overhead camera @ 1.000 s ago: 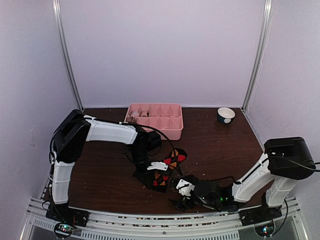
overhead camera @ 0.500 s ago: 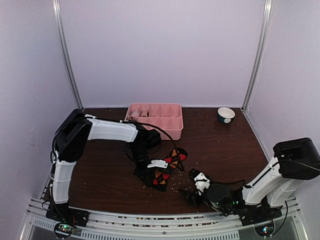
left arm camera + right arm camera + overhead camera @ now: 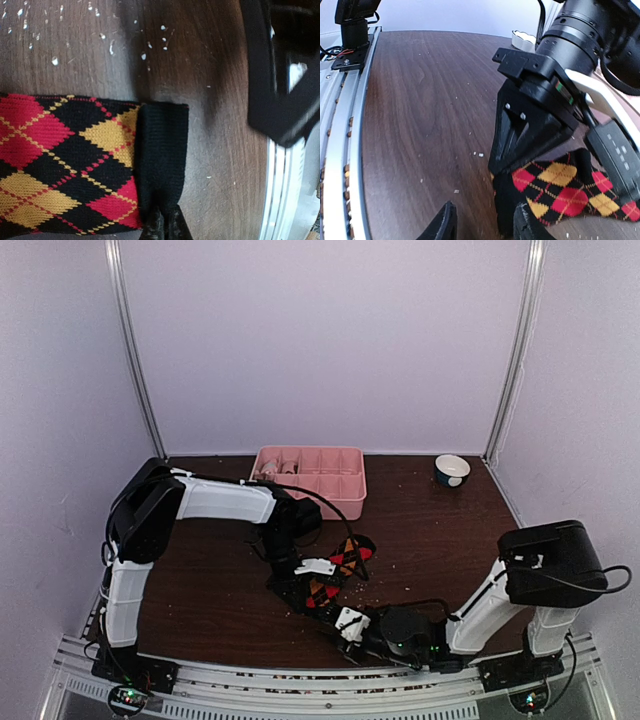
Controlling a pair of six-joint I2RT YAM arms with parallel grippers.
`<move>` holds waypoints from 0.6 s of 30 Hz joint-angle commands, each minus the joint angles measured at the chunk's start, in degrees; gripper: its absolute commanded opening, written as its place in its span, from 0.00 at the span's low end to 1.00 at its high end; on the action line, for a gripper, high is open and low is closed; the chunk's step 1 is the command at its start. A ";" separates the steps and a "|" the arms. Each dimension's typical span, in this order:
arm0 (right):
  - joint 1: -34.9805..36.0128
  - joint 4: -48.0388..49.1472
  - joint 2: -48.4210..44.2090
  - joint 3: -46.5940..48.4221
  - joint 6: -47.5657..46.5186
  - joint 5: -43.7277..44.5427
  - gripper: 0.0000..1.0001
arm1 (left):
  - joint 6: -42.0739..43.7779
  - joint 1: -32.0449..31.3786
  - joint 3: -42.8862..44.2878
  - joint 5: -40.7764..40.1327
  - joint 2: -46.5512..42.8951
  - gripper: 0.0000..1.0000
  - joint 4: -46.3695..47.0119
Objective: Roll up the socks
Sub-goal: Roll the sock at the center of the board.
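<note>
the left gripper (image 3: 163,222) is clamped tight on the black cuff (image 3: 162,145) of the argyle sock (image 3: 60,160). the sock lies flat on the table (image 3: 200,580) near the middle of its near edge, and in the left wrist view its red and yellow diamonds run off to the left. the right gripper (image 3: 485,227) sits low at the sock's nearer end. its fingers are apart, the sock's dark edge is just inside the gap, and nothing is pinched yet.

judgement: the step in hand is taking a second hold so the roll can start. to do it well, the right fingers should close on the fabric edge only, low to the wood and clear of the left gripper's body, which hangs right over it. the left should pin the cuff so the sock is taut and the roll turns tight instead of bunching.

counted in the top view:
- 1 pink tray (image 3: 310,504) at the middle of the far edge, with pale bundles (image 3: 272,468) in its far-left compartments, too small to count
- 2 argyle patches at the grippers; i cannot tell whether they are 2 socks or 1 folded
- 1 bowl (image 3: 452,470) by the far-right corner
</note>
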 commanded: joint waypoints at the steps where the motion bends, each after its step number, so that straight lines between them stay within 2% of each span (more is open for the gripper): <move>1: -2.39 -3.25 3.15 3.82 -5.78 -3.88 0.38 | 0.32 0.49 0.80 0.44 1.65 0.00 -1.08; 8: -4.56 -5.59 6.01 6.00 -7.70 -5.76 0.41 | 0.55 0.49 0.71 0.46 1.80 0.00 -1.11; 18: -7.06 -8.78 6.21 6.24 -7.98 -9.74 0.37 | 0.70 0.49 0.35 0.31 1.95 0.00 -1.08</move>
